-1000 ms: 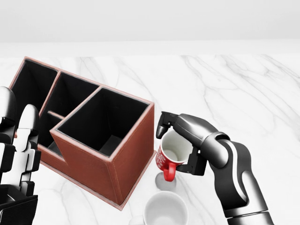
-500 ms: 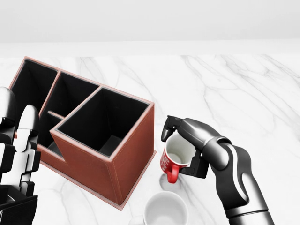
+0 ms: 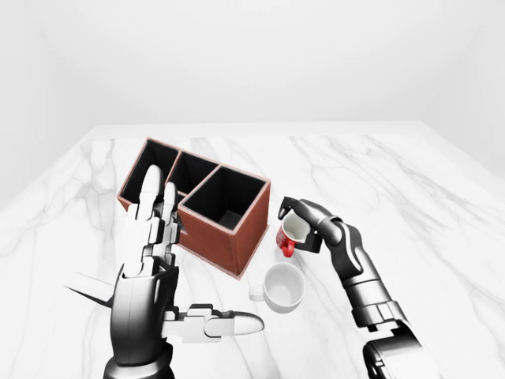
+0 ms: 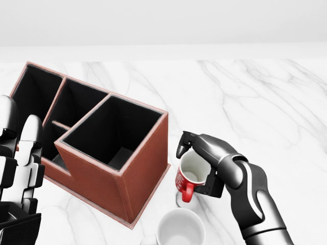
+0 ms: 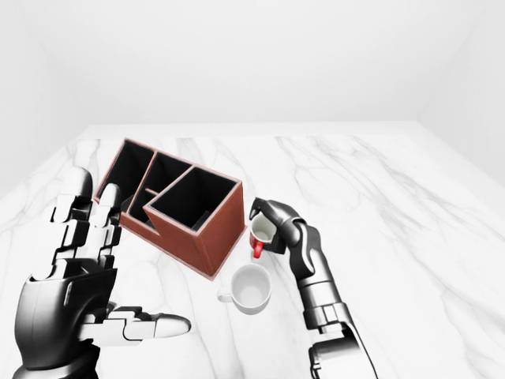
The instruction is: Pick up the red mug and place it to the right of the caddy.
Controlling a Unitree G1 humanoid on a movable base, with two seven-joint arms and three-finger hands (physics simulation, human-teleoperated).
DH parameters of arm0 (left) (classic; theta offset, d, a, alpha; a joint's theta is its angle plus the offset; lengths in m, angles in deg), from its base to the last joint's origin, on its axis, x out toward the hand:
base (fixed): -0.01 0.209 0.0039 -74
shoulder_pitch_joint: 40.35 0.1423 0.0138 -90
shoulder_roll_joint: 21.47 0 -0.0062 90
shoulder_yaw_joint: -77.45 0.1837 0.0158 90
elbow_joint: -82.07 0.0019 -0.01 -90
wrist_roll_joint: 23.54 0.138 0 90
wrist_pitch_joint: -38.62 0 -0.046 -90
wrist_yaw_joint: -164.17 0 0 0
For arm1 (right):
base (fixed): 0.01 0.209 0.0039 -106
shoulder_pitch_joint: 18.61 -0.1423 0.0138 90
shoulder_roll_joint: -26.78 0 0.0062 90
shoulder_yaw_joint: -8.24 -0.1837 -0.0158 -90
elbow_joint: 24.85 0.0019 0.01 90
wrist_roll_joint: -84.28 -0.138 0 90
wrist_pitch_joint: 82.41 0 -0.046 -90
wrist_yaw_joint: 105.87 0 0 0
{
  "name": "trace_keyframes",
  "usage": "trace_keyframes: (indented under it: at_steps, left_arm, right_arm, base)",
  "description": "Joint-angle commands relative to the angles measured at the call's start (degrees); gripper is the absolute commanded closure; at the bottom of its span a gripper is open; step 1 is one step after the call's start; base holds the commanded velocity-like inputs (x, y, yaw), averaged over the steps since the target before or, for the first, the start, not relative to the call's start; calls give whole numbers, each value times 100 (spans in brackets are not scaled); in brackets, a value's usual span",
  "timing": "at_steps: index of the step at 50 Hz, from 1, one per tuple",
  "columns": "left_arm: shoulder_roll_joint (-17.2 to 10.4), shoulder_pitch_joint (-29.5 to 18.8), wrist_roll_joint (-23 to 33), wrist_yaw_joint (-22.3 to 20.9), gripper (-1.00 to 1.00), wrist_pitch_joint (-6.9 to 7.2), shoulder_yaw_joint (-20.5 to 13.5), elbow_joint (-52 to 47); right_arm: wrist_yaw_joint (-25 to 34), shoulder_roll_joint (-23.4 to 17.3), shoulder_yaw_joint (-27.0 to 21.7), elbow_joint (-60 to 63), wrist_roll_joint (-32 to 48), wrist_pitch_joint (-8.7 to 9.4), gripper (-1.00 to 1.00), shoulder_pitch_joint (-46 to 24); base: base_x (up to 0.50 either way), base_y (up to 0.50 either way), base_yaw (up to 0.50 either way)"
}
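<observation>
So the right hand (image 4: 200, 164) has its fingers wrapped round the red mug (image 4: 189, 175), lower middle of the head view, just right of the caddy (image 4: 97, 148) — close to its corner, can't tell if they touch. The mug's tipped: its open mouth faces up and a bit toward the top of the frame, white inside showing, long axis leaning rather than dead vertical. Its red handle points down, toward the white mug (image 4: 180, 228) sitting right below it at the bottom edge. The marble table (image 4: 265, 102) fills the rest. The left hand (image 3: 154, 260) is up at the lower left of the left-eye view — fingers straight and spread, thumb out sideways, holding nothing.
</observation>
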Motion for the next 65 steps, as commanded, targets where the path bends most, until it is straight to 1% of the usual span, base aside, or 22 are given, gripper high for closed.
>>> trace_keyframes:
  at_steps: [1, 6, 13, 14, 15, 16, 17, 18, 19, 38, 50, 57, 61, 65]
  left_arm:
    - [-8, -307, -34, 83, -100, 0, -44, 1]
    - [-7, -309, -38, 76, -100, 0, -49, 1]
    - [10, -285, -49, 55, -100, 0, -77, 1]
    - [15, -280, -46, 49, -100, 0, -76, 1]
    - [23, -288, -53, 42, -100, 0, -90, 1]
    - [24, -287, -52, 41, -100, 0, -90, 1]
    - [23, -284, -48, 44, -100, 0, -81, 1]
    - [25, -287, -41, 46, -100, 0, -75, 1]
    - [25, -288, -32, 49, -100, 0, -62, 1]
    - [-20, -323, -62, 96, -100, 0, -48, 1]
    - [-126, -360, -86, 220, -100, 0, 26, 1]
    - [-119, -328, -54, 214, -100, 0, 52, 1]
    - [-84, -349, -65, 172, -100, 0, -15, 1]
    - [-86, -318, -28, 181, -100, 0, 21, 1]
  right_arm:
    - [-375, 28, 55, -877, 50, 0, 100, -379]
    - [-383, 9, 54, -891, 41, 0, 100, -411]
    - [-538, -3, 38, -1116, -8, 0, 100, -534]
    - [-528, -5, 42, -1103, -8, 0, 87, -529]
    - [-521, -15, 46, -1087, 1, 0, 47, -526]
    - [-504, -19, 48, -1063, 7, 0, 43, -520]
    - [-503, -23, 48, -1052, 11, 0, 16, -519]
    - [-507, -28, 48, -1040, 21, 0, -25, -516]
    - [-496, -41, 49, -1024, 35, 0, -100, -503]
    - [-443, -80, 35, -991, 147, 0, -100, -437]
    - [-429, -149, 2, -1038, 168, 0, -100, -432]
    - [-442, -124, 3, -1041, 173, 0, -100, -424]
    - [-387, -125, 6, -975, 180, 0, -100, -440]
    - [-361, -120, 7, -915, 195, 0, -100, -421]
  base:
    - [0, 0, 0]
    - [0, 0, 0]
    - [0, 0, 0]
    - [0, 0, 0]
    - [0, 0, 0]
    - [0, 0, 0]
    - [0, 0, 0]
    - [0, 0, 0]
    - [0, 0, 0]
    - [0, 0, 0]
    - [0, 0, 0]
    - [0, 0, 0]
    - [0, 0, 0]
    - [0, 0, 0]
